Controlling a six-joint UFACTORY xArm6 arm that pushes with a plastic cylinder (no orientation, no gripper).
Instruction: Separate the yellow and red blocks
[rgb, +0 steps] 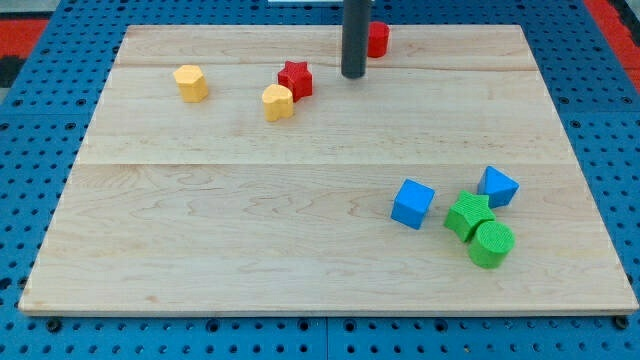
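Observation:
My tip (353, 75) is near the view's top centre, to the right of the red star block (296, 78) and just left of and below a red block (377, 39) that the rod partly hides. The red star touches a yellow block (277, 101) at its lower left. A second yellow block (190, 82) stands apart, further to the view's left. My tip touches no block.
A blue cube (412, 203), a second blue block (497, 186), a green block (468, 214) and a green cylinder (491, 244) cluster at the view's lower right. The wooden board (250, 230) lies on a blue pegboard.

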